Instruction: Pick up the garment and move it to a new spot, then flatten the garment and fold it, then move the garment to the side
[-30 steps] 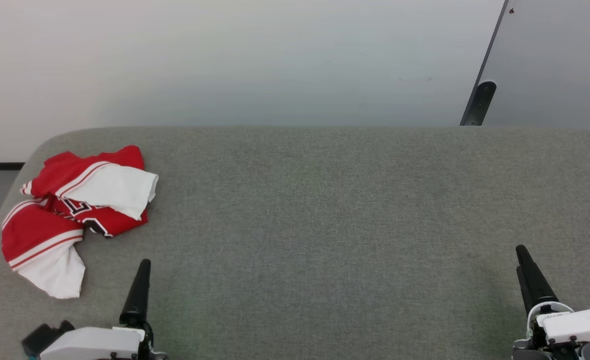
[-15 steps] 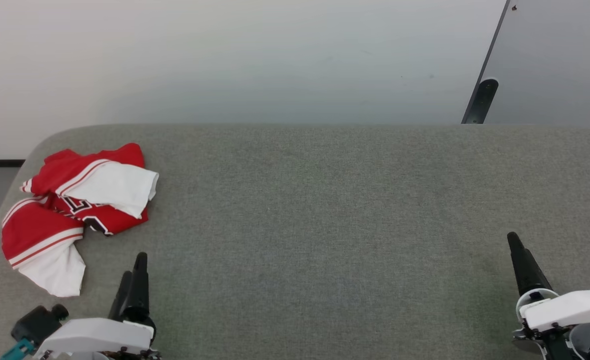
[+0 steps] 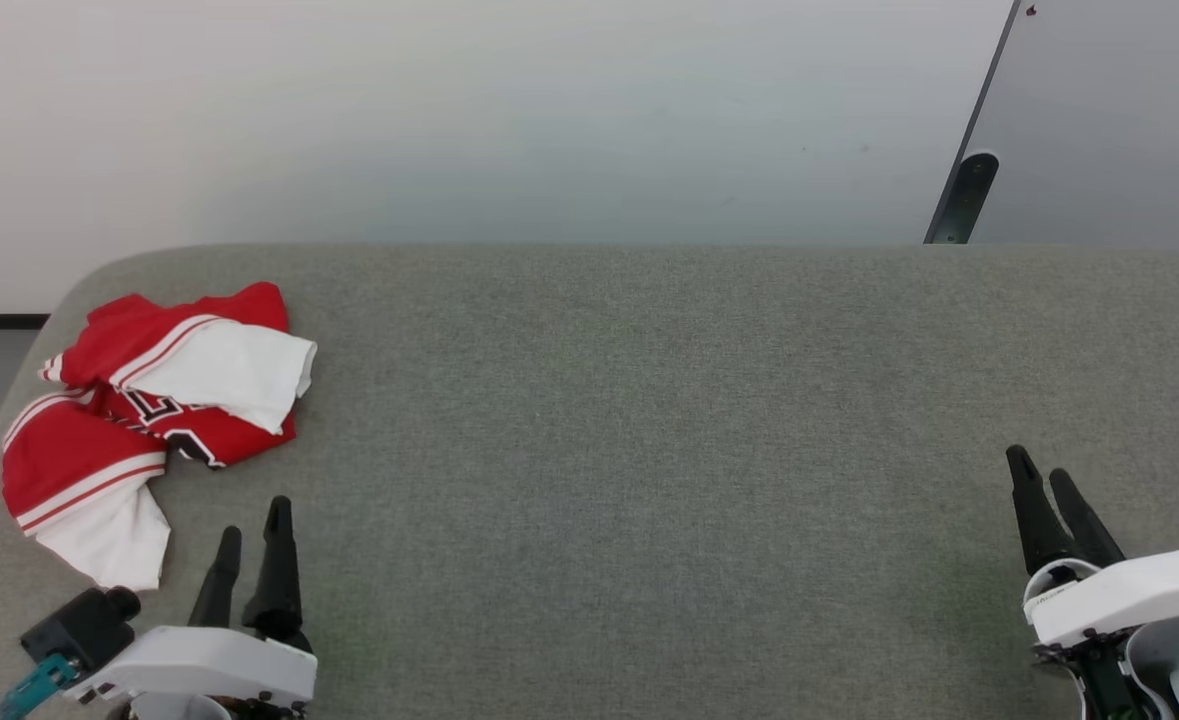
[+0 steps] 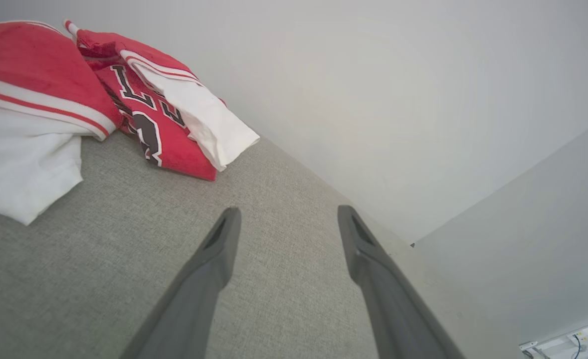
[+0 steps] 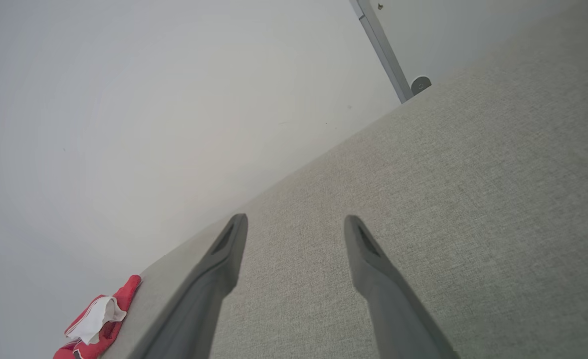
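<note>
The shirt [image 3: 149, 420] lies in a crumpled heap at the left end of the grey counter [image 3: 649, 450], in the middle left of the head view, close to the rounded corner. One white sleeve end is flopped across the red chest and hides part of the black-and-white lettering. The other sleeve trails down toward the lower left. Bunched like this it is neither flat nor folded, so I judge the task to be at its very start, with the pick-up not yet made.

The left claw [image 3: 253, 520] sits at the lower left of the head view, just below and to the right of the heap, near it but not touching. Its two dark fingers are spread apart with nothing between them, and the left wrist view shows only bare grey fabric in the gap. That looks like readiness: fingers parted wide enough to pinch cloth, and pointed up the frame so a short reach toward the upper left would meet the red hem.

The right claw [image 3: 1038, 464] is at the lower right, well apart from the shirt. It too is parted and has hold of nothing. Its place there keeps the broad middle of the counter free, which would likely serve as the new spot for spreading the shirt. In its own wrist view the shirt is a small red patch at the lower left.
</note>
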Motion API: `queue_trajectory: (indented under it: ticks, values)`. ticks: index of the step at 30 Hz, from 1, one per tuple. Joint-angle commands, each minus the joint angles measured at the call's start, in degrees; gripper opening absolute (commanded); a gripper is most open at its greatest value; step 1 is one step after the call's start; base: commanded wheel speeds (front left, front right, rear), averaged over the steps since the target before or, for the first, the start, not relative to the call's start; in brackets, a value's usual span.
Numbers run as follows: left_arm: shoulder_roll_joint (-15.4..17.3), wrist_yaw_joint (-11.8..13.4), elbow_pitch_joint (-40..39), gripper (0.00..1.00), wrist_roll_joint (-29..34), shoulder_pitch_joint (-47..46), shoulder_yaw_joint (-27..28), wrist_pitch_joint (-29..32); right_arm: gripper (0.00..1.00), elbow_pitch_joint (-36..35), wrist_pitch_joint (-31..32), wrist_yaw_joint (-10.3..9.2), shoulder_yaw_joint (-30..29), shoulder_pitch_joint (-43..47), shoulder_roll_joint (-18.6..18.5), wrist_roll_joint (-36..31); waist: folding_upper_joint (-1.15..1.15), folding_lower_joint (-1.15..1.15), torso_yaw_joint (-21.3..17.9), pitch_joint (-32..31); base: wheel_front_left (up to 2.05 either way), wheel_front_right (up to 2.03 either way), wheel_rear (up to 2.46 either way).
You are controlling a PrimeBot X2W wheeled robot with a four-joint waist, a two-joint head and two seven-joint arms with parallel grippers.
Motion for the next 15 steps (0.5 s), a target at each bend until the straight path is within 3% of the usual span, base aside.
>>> queue_trajectory:
  ticks: [1, 15]
  values:
    - [0.5, 0.1, -1.0, 1.00, 2.4, -1.1, 0.1, -0.6, 1.00, -0.3, -0.7, 0.03, 0.2, -1.8, -0.8, -1.9, 0.00, 0.00, 0.0, 0.0, 0.00, 0.00, 0.00]
    - [1.0, 0.1, -2.0, 1.00, 12.2, -1.3, 0.0, -2.9, 1.00, 0.3, -2.9, 0.03, 1.1, -3.3, -2.0, -9.9, 0.00, 0.00, 0.0, 0.4, 0.00, 0.00, 0.00]
